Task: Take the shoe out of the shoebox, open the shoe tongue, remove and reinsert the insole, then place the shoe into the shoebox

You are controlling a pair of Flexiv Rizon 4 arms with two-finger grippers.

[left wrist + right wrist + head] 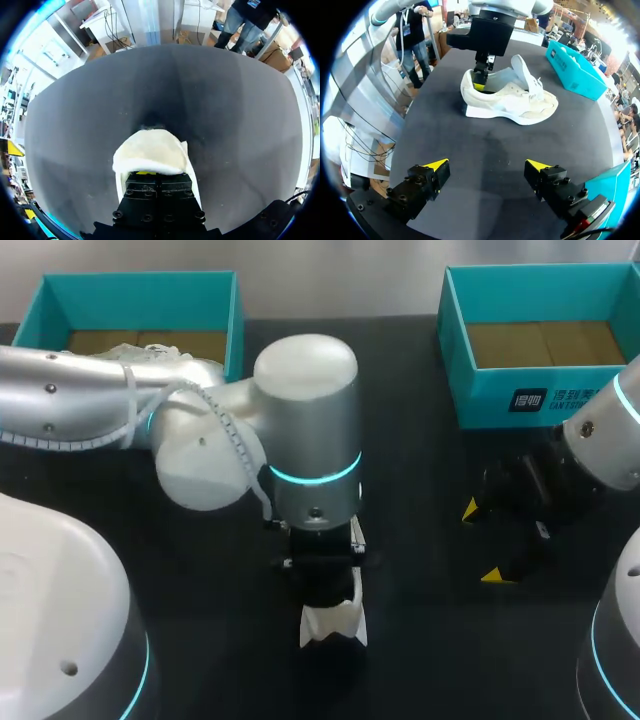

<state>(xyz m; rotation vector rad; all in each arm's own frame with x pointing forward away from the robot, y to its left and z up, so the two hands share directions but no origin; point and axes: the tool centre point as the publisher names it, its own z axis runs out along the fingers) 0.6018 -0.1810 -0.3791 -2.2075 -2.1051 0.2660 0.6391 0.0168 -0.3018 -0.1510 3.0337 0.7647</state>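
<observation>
A white shoe (515,102) lies on its sole on the black table, tongue (522,67) raised. From above, only its heel (333,625) shows under my left wrist. My left gripper (480,85) points straight down with its fingers together and its yellow tips inside the heel opening. Whether they pinch anything there is hidden. In the left wrist view the cream heel (150,152) sits just ahead of that gripper (150,173). My right gripper (486,165) hovers open and empty, a short way to the shoe's side (483,543).
Two teal shoeboxes stand at the table's back, one at the left (140,285) and one at the right (500,390). The left arm's big white elbow (305,420) hangs over the table's middle.
</observation>
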